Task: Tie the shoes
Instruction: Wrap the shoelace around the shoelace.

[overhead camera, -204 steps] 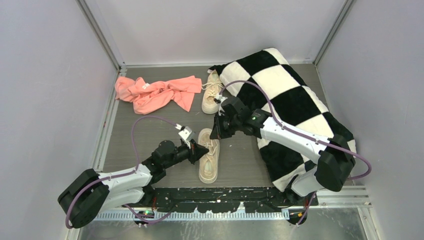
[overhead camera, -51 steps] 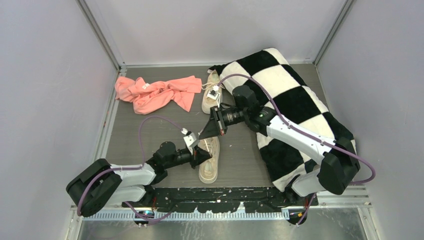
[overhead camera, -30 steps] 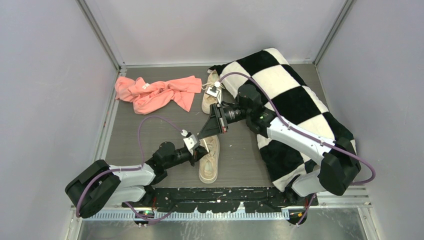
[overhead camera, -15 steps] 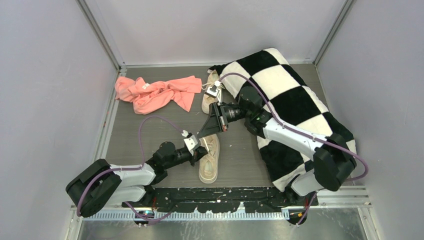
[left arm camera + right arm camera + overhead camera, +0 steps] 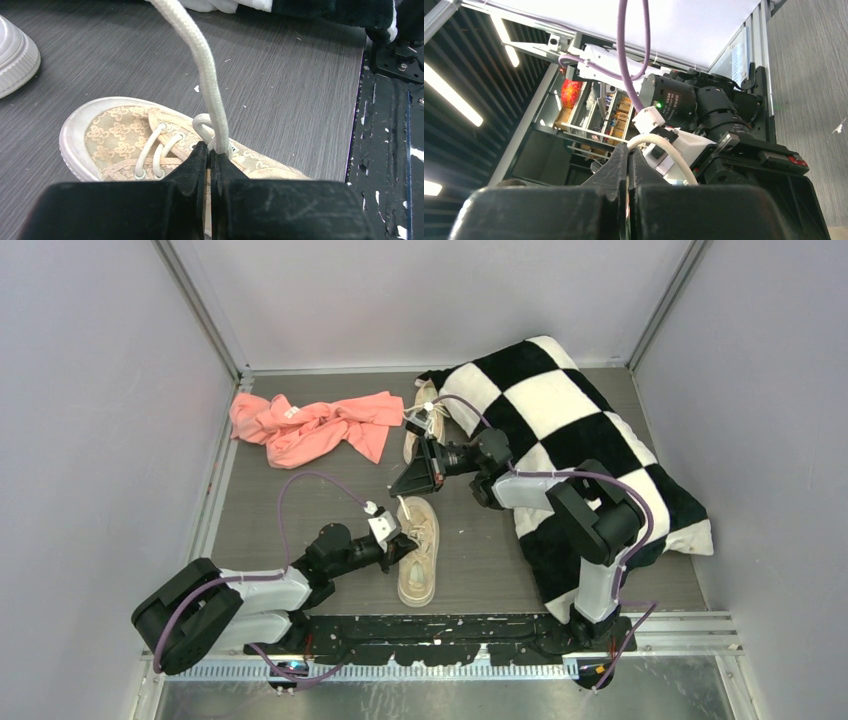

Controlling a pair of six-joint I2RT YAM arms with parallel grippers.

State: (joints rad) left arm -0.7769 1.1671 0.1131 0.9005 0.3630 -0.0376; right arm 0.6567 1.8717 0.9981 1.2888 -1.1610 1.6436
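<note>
My left wrist view shows what the overhead view cannot. My left hand (image 5: 210,150) has its fingers pressed together on the cream lace (image 5: 208,85), right at the eyelets of the near shoe (image 5: 112,132). From there the lace climbs straight out of the top of that view.

My right wrist view points upward, away from the bench (image 5: 300,510). It shows my right hand (image 5: 628,156) closed on a curl of lace.

Only the overhead view shows the whole layout. The near shoe lies in front of my left arm, toe away from me. The far shoe (image 5: 412,440) sits between the pink cloth (image 5: 310,425) and the checkered pillow (image 5: 590,440).

I count two shoes, one cloth, one pillow and two hands.
</note>
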